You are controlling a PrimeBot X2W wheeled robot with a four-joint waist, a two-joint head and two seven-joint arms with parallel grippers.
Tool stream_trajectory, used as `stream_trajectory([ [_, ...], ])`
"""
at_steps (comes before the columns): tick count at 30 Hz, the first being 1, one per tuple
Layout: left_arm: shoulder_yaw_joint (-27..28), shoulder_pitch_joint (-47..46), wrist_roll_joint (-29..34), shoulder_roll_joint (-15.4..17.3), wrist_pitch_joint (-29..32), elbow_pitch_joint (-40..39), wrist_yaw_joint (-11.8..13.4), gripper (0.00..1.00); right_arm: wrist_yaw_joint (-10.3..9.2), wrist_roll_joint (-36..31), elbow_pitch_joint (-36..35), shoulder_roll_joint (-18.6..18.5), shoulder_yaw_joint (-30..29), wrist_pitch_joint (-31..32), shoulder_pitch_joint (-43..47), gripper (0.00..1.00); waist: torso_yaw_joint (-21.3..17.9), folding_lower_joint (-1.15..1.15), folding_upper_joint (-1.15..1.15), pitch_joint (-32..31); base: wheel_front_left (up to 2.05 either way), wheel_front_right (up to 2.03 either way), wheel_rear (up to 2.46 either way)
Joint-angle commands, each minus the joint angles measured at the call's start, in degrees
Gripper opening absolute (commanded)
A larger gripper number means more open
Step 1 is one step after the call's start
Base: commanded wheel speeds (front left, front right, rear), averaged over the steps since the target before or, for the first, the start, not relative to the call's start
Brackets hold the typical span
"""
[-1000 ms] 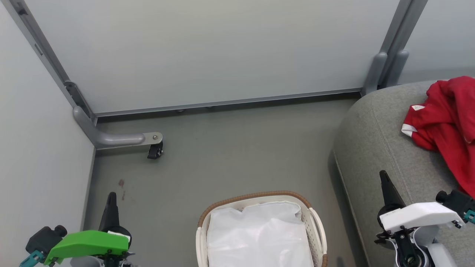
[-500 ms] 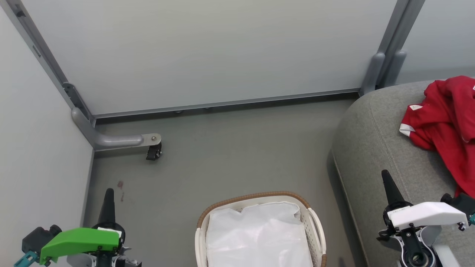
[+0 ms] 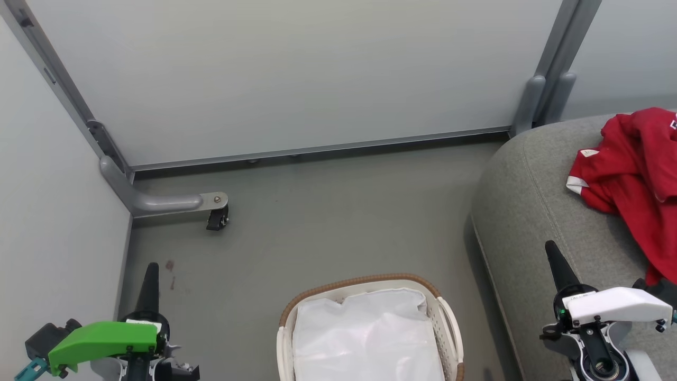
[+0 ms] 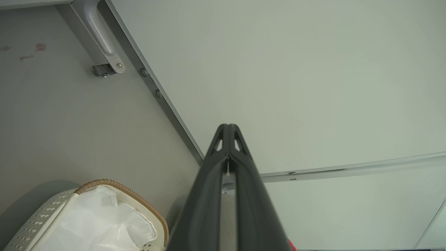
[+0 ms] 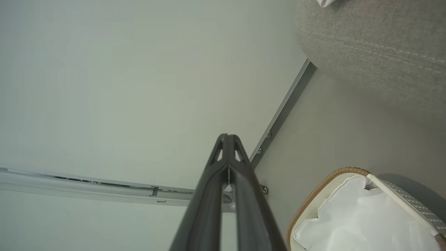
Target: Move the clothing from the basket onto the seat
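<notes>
Over the last second the left gripper (image 3: 150, 266), fingers pressed together and empty, has drifted slightly outward. The basket (image 3: 359, 279) contains its white liner (image 3: 365, 338) and no red fabric. The right gripper (image 3: 551, 244), likewise closed and empty, has also drifted outward. The clothing (image 3: 629, 180) lies on the seat (image 3: 529, 211); the transfer appears complete.

Looks like a lab test bay tbh; pale partition panels (image 3: 291, 79) on a wheeled metal foot (image 3: 174, 201); bare grey floor (image 3: 344, 222); one staged couch (image 3: 529, 211)
</notes>
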Motion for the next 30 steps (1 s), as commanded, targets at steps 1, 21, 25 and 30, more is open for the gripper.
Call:
stream_trajectory([
  [1,0.4,-1.3,-1.4,0.3,0.4,-0.5,-0.3,0.00,-0.02,1.5,-0.7,-0.4,-0.3,0.3,0.2,0.00,0.0,0.00,0.00,0.0,0.00,0.00,0.00],
  [21,1.8,-2.1,-9.4,0.3,2.8,-1.0,-0.6,0.00,-0.03,11.2,-1.5,-0.4,-1.1,2.7,0.5,0.00,-0.5,0.00,0.00,-0.3,0.00,0.00,0.00],
  [25,2.1,-2.0,-10.8,0.3,3.2,-1.0,-0.6,0.00,-0.03,12.9,-1.6,-0.5,-1.2,3.2,0.5,0.00,-0.6,0.00,0.00,-0.3,0.00,0.00,0.00],
  [30,2.4,-2.2,-12.7,0.3,3.8,-1.1,-0.7,0.00,-0.03,15.1,-1.7,-0.5,-1.4,3.8,0.6,0.00,-0.7,0.00,0.00,-0.4,0.00,0.00,0.00],
])
